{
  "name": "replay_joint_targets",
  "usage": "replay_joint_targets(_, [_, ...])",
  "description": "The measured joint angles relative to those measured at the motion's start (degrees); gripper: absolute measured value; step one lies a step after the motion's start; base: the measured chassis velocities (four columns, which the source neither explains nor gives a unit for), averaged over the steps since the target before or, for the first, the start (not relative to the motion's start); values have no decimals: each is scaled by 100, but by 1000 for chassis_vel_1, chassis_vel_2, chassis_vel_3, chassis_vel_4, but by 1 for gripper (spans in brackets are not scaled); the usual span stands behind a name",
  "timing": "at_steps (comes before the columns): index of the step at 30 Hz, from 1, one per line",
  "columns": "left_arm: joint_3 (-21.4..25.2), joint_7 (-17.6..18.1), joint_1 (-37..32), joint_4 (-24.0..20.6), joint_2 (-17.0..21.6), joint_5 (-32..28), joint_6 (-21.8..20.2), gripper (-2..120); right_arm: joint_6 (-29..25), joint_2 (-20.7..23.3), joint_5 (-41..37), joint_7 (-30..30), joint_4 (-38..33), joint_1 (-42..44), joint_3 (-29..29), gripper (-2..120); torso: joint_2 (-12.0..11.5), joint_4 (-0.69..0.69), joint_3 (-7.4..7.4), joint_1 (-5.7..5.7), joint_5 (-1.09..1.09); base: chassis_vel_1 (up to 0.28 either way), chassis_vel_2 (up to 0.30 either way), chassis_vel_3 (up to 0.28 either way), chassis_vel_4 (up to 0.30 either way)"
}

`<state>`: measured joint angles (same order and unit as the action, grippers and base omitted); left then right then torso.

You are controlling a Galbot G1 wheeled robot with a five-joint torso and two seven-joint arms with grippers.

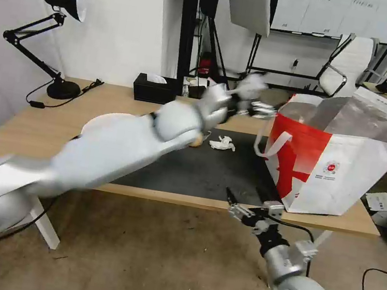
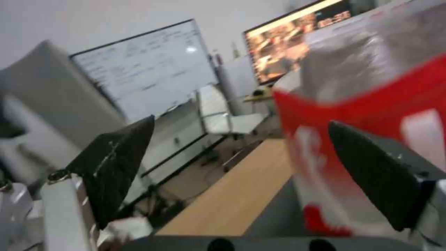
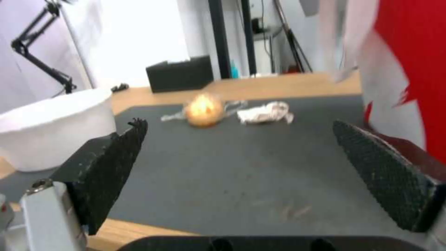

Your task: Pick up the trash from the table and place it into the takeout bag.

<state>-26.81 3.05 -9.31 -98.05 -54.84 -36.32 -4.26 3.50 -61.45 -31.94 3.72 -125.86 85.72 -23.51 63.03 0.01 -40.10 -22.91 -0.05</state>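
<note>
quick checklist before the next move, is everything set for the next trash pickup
1. Left gripper open and empty beside the takeout bag: ok.
2. Right gripper open, low at the table's near edge: ok.
3. Bag upright, mouth open: ok.
4. Crumpled tissue free on the mat: ok.
5. Small bag with yellowish lump beside it, reachable: ok.
6. White bowl contents: cannot tell.

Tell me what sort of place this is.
Probably an office or lab workspace: a long wooden table with a black desk lamp, a white office chair behind it, and a whiteboard beside a large screen.
</note>
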Motion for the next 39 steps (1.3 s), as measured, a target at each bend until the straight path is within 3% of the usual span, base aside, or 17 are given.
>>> replay_joint_targets(4, [239, 24, -266, -188, 228, 42, -1, 100, -25, 26, 4, 7, -87, 75, -56, 100, 0, 1, 0, 0, 0, 0, 0, 0, 0])
replay_joint_targets(5, [927, 52, -1045, -682, 645, 174, 3, 100, -73, 103, 58, 40, -322, 272, -183, 100, 1, 1, 1, 0, 2, 0, 0, 0, 0])
replay_joint_targets(7, [1073, 60, -1219, -772, 702, 211, 2, 100, -81, 118, 83, 44, -364, 309, -205, 100, 1, 1, 1, 1, 2, 0, 0, 0, 0])
replay_joint_targets(8, [1604, 122, -1907, -1088, 849, 363, 0, 100, -124, 162, 232, 57, -477, 441, -296, 100, 1, 1, 1, 1, 0, 0, 0, 0, 0])
replay_joint_targets(9, [2515, 165, -3037, -1528, 902, 640, 3, 100, -196, 197, 484, 59, -579, 605, -410, 100, 1, -1, 1, 1, 2, 0, 0, 0, 0])
replay_joint_targets(10, [2515, 165, -3037, -1528, 902, 640, 3, 100, -196, 197, 484, 59, -579, 605, -410, 100, 1, -1, 1, 1, 2, 0, 0, 0, 0])
replay_joint_targets(11, [3178, 181, -3983, -1829, 891, 883, 54, 100, -245, 212, 647, 62, -668, 766, -518, 100, 0, 0, 1, 1, 2, 0, 0, 0, 0])
replay_joint_targets(12, [3517, 181, -4496, -1991, 849, 1025, 110, 100, -268, 217, 721, 70, -713, 867, -595, 100, 1, 0, 1, 1, 2, 0, 0, 0, 0])
replay_joint_targets(13, [3517, 181, -4496, -1991, 849, 1025, 110, 100, -268, 217, 721, 70, -713, 867, -595, 100, 1, 0, 1, 1, 2, 0, 0, 0, 0])
replay_joint_targets(14, [4062, 172, -5310, -2199, 708, 1328, 229, 100, -287, 221, 864, 133, -772, 1005, -699, 100, 1, 0, 2, 2, 3, 0, 0, 0, 0])
replay_joint_targets(16, [4692, 79, -6287, -2319, 382, 1855, 468, 100, -352, 215, 1074, 252, -804, 1157, -816, 100, 1, -2, 1, 1, 5, 0, 0, 0, 0])
replay_joint_targets(17, [4692, 79, -6287, -2319, 382, 1855, 468, 100, -352, 215, 1074, 252, -804, 1157, -816, 100, 1, -2, 1, 1, 5, 0, 0, 0, 0])
replay_joint_targets(19, [5183, 31, -7101, -2359, -15, 2329, 690, 100, -486, 171, 1232, 278, -807, 1335, -942, 100, 0, 0, 1, 0, 5, 0, 0, 0, 0])
replay_joint_targets(20, [5183, 31, -7101, -2359, -15, 2329, 690, 100, -486, 171, 1232, 278, -807, 1335, -942, 100, 0, 0, 1, 0, 5, 0, 0, 0, 0])
replay_joint_targets(23, [5654, 29, -7865, -2359, -571, 2774, 779, 100, -775, 34, 1464, 288, -670, 1563, -1016, 100, 0, 0, 1, 1, 4, 0, 0, 0, 0])
replay_joint_targets(30, [5843, 11, -8373, -2085, -1120, 3201, 944, 100, -1099, -254, 1791, 323, -160, 1777, -901, 100, 0, -2, 0, 0, 5, 0, 0, 0, 0])
replay_joint_targets(39, [5756, -20, -8379, -1731, -1239, 3450, 1044, 100, -1127, -360, 1833, 319, 81, 1800, -763, 100, 0, -2, 0, -1, 4, 0, 0, 0, 0])
